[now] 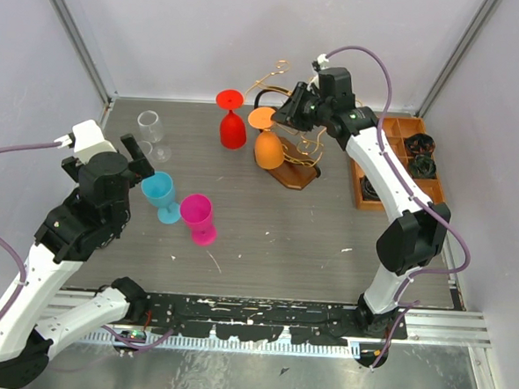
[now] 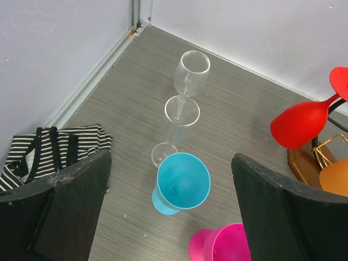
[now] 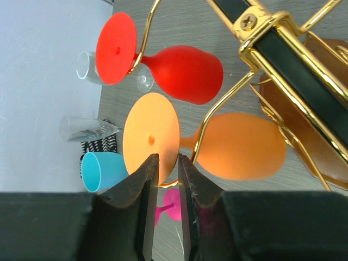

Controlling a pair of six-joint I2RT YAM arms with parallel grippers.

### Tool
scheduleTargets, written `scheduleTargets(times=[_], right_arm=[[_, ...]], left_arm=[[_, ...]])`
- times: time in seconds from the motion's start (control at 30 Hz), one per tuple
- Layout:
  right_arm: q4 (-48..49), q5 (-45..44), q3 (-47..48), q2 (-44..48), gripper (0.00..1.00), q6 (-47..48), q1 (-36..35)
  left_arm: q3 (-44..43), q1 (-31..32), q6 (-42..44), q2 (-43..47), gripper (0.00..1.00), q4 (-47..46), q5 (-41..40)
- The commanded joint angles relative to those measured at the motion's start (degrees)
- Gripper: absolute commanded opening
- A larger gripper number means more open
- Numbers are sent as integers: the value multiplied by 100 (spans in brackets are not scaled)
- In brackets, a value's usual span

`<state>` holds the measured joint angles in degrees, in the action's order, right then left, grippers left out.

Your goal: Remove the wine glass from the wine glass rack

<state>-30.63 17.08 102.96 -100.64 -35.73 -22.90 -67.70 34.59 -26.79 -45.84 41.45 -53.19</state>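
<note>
The orange glass (image 3: 239, 148) hung by its foot on the rack (image 3: 283, 60), mid-frame in the right wrist view. Its long axis ran left to right, foot leftward. The right gripper (image 3: 167, 175) sat at the foot's lower rim, jaws a narrow slit apart; whether they pinched it could not be told. The left gripper (image 1: 138, 159), spread wide, hung at far left, well apart from the rack, so the right arm was nearer.
</note>
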Motion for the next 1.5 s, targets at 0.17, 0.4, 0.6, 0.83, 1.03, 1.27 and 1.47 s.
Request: scheduleTargets(times=[0.17, 0.4, 0.6, 0.83, 1.03, 1.27, 1.47], right_arm=[[612, 501, 29, 115, 26, -149, -24], [664, 678, 215, -202, 28, -264, -32], [698, 867, 436, -380, 18, -329, -31], [862, 886, 433, -261, 1, -576, 53], [1041, 1381, 388, -155, 1, -828, 111], [1128, 1945, 115, -10, 1, -968, 140], [1012, 1947, -95, 279, 1, -918, 367]], left_arm=[[89, -31, 50, 67, 98, -145, -5], [72, -31, 141, 76, 98, -195, -32], [22, -40, 191, 0, 98, -270, 27], [-165, -57, 243, -361, 98, -397, 414], [-229, -66, 237, -443, 98, -394, 481], [-346, -81, 302, -655, 98, -426, 699], [-905, -354, 407, -1423, 98, -502, 1549]])
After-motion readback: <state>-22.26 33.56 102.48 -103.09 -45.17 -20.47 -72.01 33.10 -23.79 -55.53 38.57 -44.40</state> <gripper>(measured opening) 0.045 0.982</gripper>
